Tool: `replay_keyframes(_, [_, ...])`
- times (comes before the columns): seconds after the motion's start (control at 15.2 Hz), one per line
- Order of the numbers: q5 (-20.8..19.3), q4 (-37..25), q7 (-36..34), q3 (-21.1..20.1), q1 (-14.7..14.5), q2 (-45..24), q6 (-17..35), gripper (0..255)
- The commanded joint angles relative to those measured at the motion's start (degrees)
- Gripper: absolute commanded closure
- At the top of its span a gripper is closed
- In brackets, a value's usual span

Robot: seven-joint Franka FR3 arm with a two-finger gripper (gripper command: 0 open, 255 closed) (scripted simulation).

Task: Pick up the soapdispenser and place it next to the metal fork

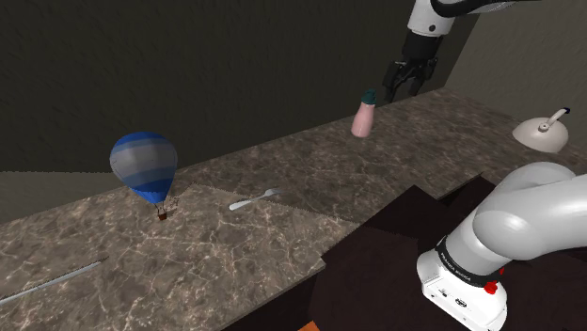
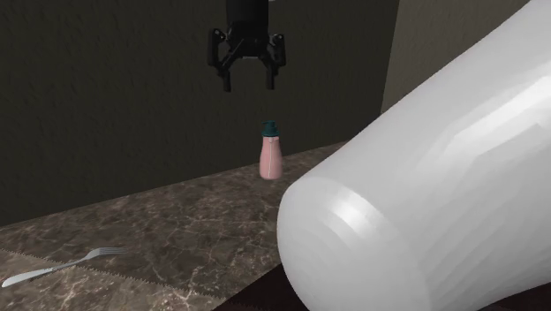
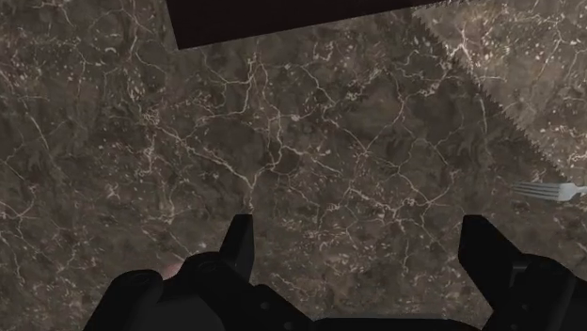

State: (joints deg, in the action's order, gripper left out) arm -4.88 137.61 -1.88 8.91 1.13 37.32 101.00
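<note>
Where the marble counter (image 1: 188,254) meets the dark wall, upper right of the shoulder view: one pink soap dispenser (image 1: 363,118) with a teal cap, standing upright and not held. Black gripper (image 1: 403,91) hangs above it, apart from it, fingers spread wide and clasping nothing. Metal fork (image 1: 254,199) lies flat at frame centre, well apart from the dispenser. Blue balloon ornament (image 1: 143,167) stands at centre left.

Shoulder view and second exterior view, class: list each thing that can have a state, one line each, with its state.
claw: open, holding nothing
soap dispenser: upright on the counter, not held
fork: lying flat on the counter
balloon model: standing upright
</note>
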Motion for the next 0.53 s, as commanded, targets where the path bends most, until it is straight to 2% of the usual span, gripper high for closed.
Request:
replay_keyframes(0.0, [-0.9,0.7,1.7,1.7,0.6,-2.2,4.1,0])
replay_keyframes(0.46, [-1.8,-0.6,7.3,7.5,1.4,-13.3,17.1,0])
